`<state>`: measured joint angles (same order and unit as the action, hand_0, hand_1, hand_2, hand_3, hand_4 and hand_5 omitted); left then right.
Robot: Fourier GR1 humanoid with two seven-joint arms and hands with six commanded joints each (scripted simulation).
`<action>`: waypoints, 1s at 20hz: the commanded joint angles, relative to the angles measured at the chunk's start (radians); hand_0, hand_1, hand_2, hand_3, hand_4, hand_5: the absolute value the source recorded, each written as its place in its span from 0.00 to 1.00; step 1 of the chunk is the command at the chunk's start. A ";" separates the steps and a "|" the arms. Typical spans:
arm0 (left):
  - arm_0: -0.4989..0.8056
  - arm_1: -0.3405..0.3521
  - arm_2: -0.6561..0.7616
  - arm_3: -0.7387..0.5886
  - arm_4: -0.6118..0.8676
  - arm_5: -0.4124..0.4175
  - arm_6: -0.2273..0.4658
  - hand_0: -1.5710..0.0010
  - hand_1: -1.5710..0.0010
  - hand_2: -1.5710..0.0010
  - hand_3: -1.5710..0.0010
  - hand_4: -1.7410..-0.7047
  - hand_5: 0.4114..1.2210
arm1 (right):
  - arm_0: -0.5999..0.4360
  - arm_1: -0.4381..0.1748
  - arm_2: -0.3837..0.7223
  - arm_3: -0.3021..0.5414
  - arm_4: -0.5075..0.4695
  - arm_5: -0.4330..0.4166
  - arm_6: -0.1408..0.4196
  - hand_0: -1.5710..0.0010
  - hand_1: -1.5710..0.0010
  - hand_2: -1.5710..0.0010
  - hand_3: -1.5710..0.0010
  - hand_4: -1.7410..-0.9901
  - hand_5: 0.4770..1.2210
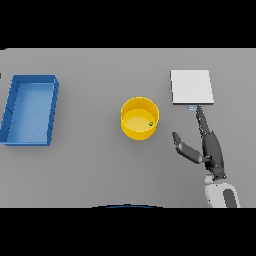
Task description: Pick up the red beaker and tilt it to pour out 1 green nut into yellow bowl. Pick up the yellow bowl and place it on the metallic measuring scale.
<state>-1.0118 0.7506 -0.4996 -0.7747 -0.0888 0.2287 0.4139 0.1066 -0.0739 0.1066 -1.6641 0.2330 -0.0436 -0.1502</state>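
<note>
The yellow bowl (139,117) stands upright in the middle of the table with one small green nut (151,124) inside it, near its right wall. To the bowl's right and farther back lies the metallic measuring scale (192,86), a flat pale square plate. My right hand (210,147) is open to the right of the bowl and just in front of the scale; its fingers reach straight toward the scale's near edge and its thumb sticks out toward the bowl without touching it. No red beaker shows anywhere. My left hand is out of view.
A blue rectangular tray (31,109) with raised walls lies at the far left of the table, well away from the bowl.
</note>
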 commanded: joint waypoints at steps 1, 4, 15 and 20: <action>0.057 0.016 -0.003 -0.068 0.018 0.034 0.044 0.00 0.00 0.00 0.07 0.00 1.00 | 0.006 -0.009 -0.004 0.001 0.000 0.002 -0.009 1.00 1.00 1.00 1.00 0.70 0.22; 0.213 0.052 -0.011 -0.230 0.065 0.142 0.125 0.00 0.00 0.00 0.08 0.00 1.00 | 0.005 -0.013 0.005 -0.018 0.011 0.005 0.015 1.00 1.00 1.00 1.00 0.71 0.24; 0.421 0.074 -0.095 -0.362 0.175 0.314 0.195 0.00 0.00 0.00 0.02 0.00 0.78 | 0.008 -0.017 -0.002 0.005 0.009 0.002 0.000 1.00 1.00 1.00 1.00 0.72 0.25; 0.432 0.139 -0.164 -0.432 0.248 0.190 0.192 0.07 0.25 0.24 0.28 0.49 0.48 | 0.018 -0.014 0.003 -0.012 0.001 0.009 -0.016 1.00 1.00 1.00 1.00 0.74 0.25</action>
<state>-0.5795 0.8892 -0.6641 -1.2063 0.1588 0.4190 0.6055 0.1249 -0.0876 0.1092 -1.6757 0.2335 -0.0344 -0.1672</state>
